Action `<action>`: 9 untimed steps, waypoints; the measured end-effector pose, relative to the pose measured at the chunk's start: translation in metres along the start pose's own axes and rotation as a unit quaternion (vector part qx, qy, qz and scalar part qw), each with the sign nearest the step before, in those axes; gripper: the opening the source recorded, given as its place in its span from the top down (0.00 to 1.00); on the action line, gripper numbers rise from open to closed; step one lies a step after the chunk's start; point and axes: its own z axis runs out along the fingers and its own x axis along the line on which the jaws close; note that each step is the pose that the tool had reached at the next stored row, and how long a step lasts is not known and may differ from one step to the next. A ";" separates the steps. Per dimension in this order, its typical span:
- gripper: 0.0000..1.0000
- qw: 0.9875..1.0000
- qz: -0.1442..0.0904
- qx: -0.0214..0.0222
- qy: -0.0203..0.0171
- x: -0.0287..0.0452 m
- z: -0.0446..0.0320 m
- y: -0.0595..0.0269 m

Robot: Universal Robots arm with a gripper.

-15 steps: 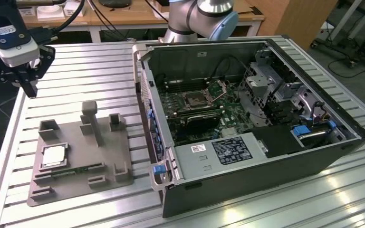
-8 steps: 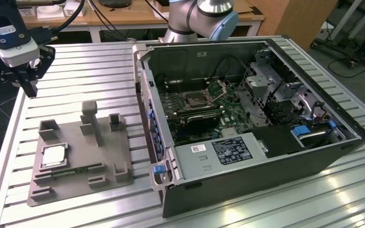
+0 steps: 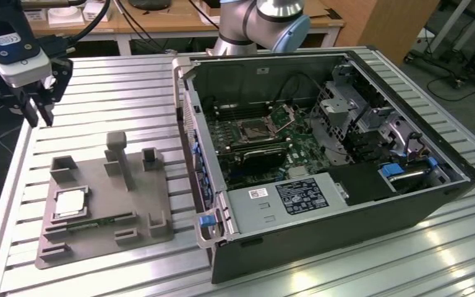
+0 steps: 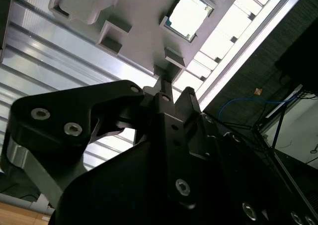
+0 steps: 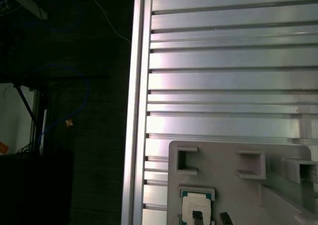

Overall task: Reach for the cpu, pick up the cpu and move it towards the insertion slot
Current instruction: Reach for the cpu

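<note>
My jaws are a little way open. The two dark fingers (image 3: 46, 110) point straight down with a narrow gap between them, and nothing sits in that gap. In the first wrist view the fingertips (image 5: 224, 217) also stand apart and bare. I hold nothing and touch nothing.

I hang high over the table (image 3: 122, 93), above its edge on the exterior view's left, with the slatted metal top below me.

The cpu (image 3: 70, 202) lies flat, silvery face up, in a square pocket of the grey holder (image 3: 130, 185). The holder rests along the same table edge, nearer the near corner. From my jaws the cpu is therefore down and along that edge toward the near corner, well apart from me. Both wrist views show it in its pocket (image 4: 191, 16) (image 5: 191, 205), beyond my fingers.

The cpu is square, so it has no long axis to line up with. Its sides run with the pocket walls, and I judge that is what my fingers must match. A narrow green memory stick (image 3: 89, 224) lies in the holder just beside the cpu, on the side toward the table's near edge.

The insertion slot (image 3: 256, 130) is in the board inside the open computer case (image 3: 345, 185), which stands on the table toward the exterior view's right. It is well apart from both the cpu and me.

As I judge it, the reach is under way and the cpu is not yet picked up.
</note>
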 end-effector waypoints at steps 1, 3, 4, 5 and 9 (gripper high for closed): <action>0.75 1.000 0.000 0.000 0.000 0.0000 0.0000 0.0000; 0.69 1.000 0.000 0.000 0.000 0.0000 0.0002 0.0000; 0.69 1.000 0.000 0.000 0.000 0.0000 0.0003 0.0000; 0.67 1.000 0.000 0.000 0.000 0.0001 0.0005 -0.0002; 0.55 1.000 0.000 0.000 0.000 0.0000 0.0033 -0.0014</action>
